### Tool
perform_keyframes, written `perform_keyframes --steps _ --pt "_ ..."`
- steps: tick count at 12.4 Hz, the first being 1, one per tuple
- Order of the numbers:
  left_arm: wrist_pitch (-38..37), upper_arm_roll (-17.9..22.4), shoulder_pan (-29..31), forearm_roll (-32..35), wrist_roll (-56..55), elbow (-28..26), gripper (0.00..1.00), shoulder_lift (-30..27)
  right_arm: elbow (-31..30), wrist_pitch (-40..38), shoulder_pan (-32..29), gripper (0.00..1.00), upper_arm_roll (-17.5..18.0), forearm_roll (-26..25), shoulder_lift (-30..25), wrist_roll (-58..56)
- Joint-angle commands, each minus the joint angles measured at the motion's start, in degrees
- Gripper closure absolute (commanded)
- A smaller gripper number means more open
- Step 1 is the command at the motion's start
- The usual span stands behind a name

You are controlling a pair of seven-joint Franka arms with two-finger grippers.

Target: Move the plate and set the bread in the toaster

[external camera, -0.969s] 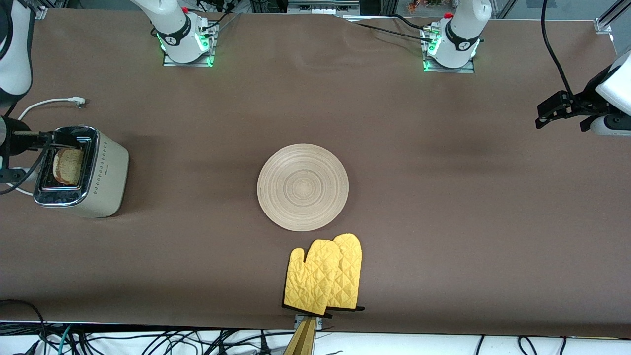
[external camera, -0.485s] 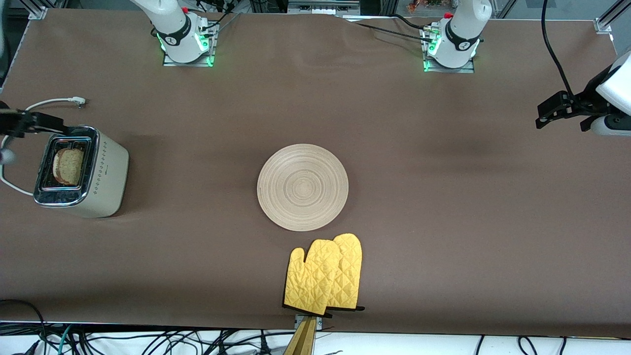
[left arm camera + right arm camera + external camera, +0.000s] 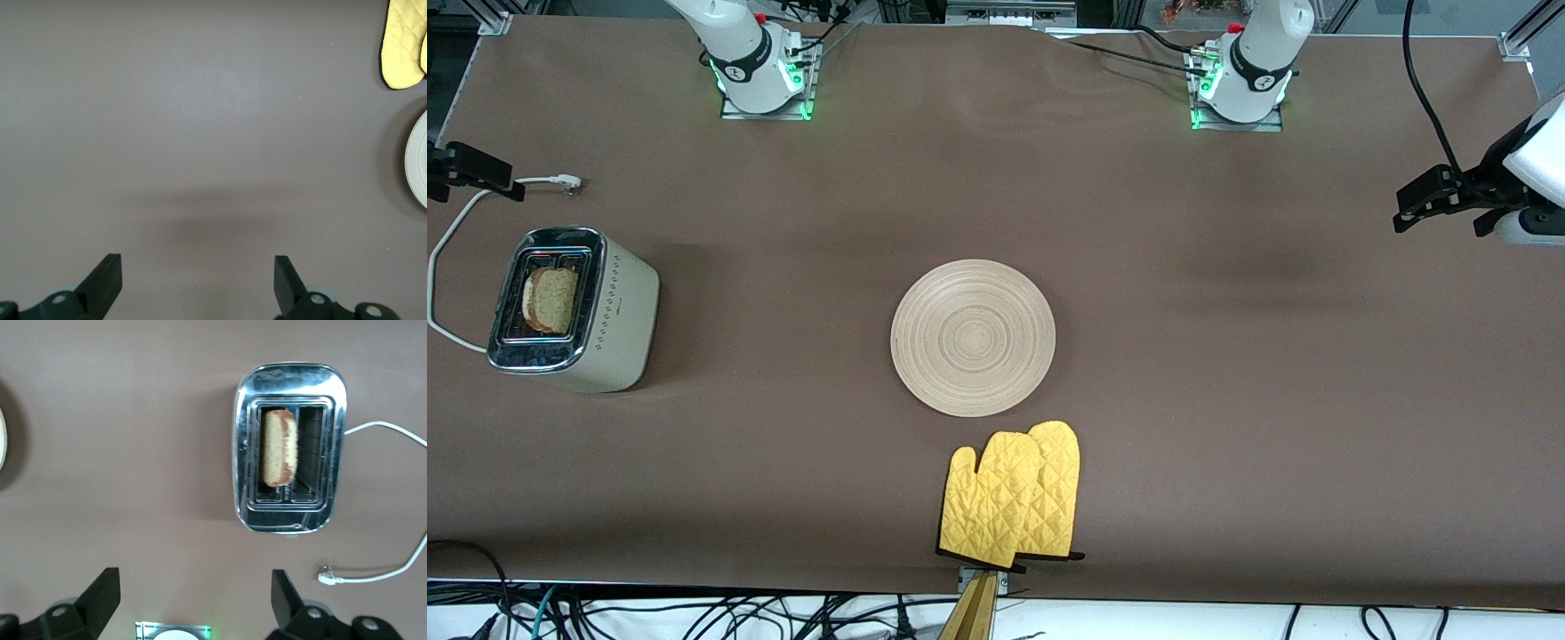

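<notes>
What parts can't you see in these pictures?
- The lower part of the bread: the toaster slot hides it in the front and right wrist views.
- The right tool: the front view's edge cuts it off; only the open finger ends show in the right wrist view.
- Most of the plate in the left wrist view: cut off by the picture's edge.
- The left tool: only its open finger ends show there.

The bread [image 3: 278, 448] is sitting only partly sunk inside the toaster [image 3: 288, 475]; the plate [image 3: 417, 168] is getting cropped at three o'clock in the left wrist view.
</notes>
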Motion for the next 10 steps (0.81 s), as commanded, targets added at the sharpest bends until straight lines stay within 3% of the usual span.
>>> perform_keyframes --steps 1,10 --pt "-0.77 0.09 -0.38 -0.07 -0.78 1.58 0.00 0.58 -2.23 1.35 -0.82 0.00 4.91 -0.04 -2.52 2.34" --pt "-0.77 -0.08 -0.56 -0.07 -2.19 1.58 0.00 0.58 -1.17 1.18 -0.38 0.00 6.41 0.14 -1.91 4.89"
